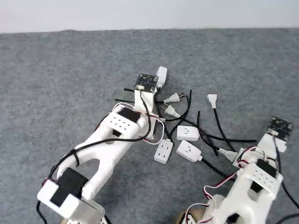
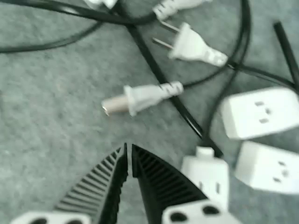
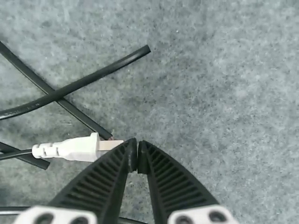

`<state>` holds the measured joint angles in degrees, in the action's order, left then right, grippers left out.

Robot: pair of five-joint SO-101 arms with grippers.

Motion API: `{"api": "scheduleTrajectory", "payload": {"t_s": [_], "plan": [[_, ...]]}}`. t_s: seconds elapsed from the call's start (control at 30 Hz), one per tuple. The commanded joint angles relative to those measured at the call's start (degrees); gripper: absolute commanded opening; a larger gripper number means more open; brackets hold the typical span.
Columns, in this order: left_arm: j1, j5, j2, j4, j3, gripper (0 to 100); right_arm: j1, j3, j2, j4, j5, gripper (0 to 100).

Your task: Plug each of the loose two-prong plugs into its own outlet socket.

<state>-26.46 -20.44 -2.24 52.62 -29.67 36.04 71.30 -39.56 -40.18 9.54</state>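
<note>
**High view:** The left arm (image 1: 112, 140) stretches to the middle of the grey carpet (image 1: 56, 84). The right arm (image 1: 254, 184) sits at the near right corner. The camera board (image 1: 146, 82) on the left wrist has tiny markings, too small to read. Three white sockets (image 1: 188, 132) are clustered between the arms. Two loose plugs (image 1: 174, 98) lie just beside the left wrist, and a far plug (image 1: 212, 99) lies apart from them. The right-hand plug (image 1: 227, 153) lies by the right arm's wrist. I cannot read the fingers from here.

**Left wrist view:** The left gripper (image 2: 129, 158) has its fingers pressed together with only a thin slit between them, pinching nothing. Its tips are near the side-lying plug (image 2: 140, 97) but apart from it. Beyond that is a pronged plug (image 2: 194, 45) with both blades showing. One socket (image 2: 205, 172) is just beside a finger and two more are close by, all with bare slots. Black cables (image 2: 159, 70) cross the carpet.

**Right wrist view:** The right gripper (image 3: 137, 153) has its fingers closed against each other and holds nothing. The right-hand plug (image 3: 70, 149) lies flat with its prong end right at a fingertip; I cannot tell whether they touch. Black cords (image 3: 79, 84) cross nearby.
</note>
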Motion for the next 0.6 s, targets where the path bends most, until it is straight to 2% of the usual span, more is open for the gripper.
{"api": "scheduleTrajectory", "payload": {"t_s": [0.0,0.1,0.2,0.3,0.57], "plan": [[-5.6,-0.5,5.0,1.1,-1.5,4,-1.0,-3.6,0.2,1.1,0.7,1.2],[-9.9,-1.0,8.1,0.3,-5.5,16,-1.0,-3.6,0.2,1.1,0.7,1.2],[-11.3,-1.0,10.9,-2.8,-10.2,25,-1.0,-3.6,0.2,1.1,0.7,1.2],[-11.1,-1.1,12.0,-5.5,-12.9,26,-1.1,-3.6,0.2,1.1,0.7,1.2],[-11.0,-2.2,6.6,-5.4,-12.7,26,-1.1,-3.6,0.2,1.1,0.7,1.2]]}}
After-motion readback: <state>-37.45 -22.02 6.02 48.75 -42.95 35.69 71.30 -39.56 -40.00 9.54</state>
